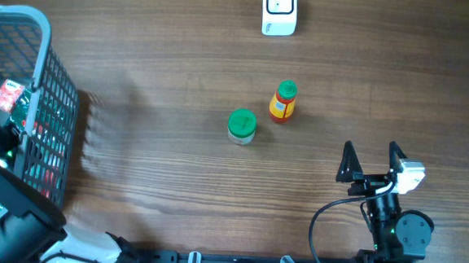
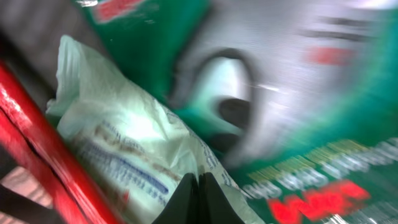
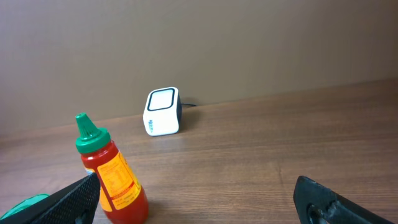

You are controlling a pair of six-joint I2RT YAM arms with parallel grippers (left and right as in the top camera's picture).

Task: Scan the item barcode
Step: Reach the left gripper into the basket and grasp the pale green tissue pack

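Items for scanning lie packed in a black wire basket (image 1: 40,46) at the left edge of the worktop (image 1: 156,78). In the left wrist view a pale green packet (image 2: 124,143) with blue print lies slantwise in the basket. It sits between a red strip (image 2: 37,149) on its left and a larger green pack (image 2: 323,168) with red lettering on its right; all three are blurred.

The left gripper (image 2: 200,190) is down inside the basket, its two dark fingers pressed together at the lower edge of the pale green packet. Whether any film is caught between them cannot be told.

The scanner (image 1: 279,12), a white box with a cable behind it, stands at the far edge of the worktop, right of the middle and well apart from the basket.

Near the middle of the worktop stands a red bottle (image 1: 283,102) with a green cap and a yellow label. A jar (image 1: 241,125) with a green lid stands just beside it, on the side toward the basket and the near edge.

The right gripper (image 1: 371,152) is near the near right corner with its fingers spread wide and nothing between them. It faces the bottle and the scanner.
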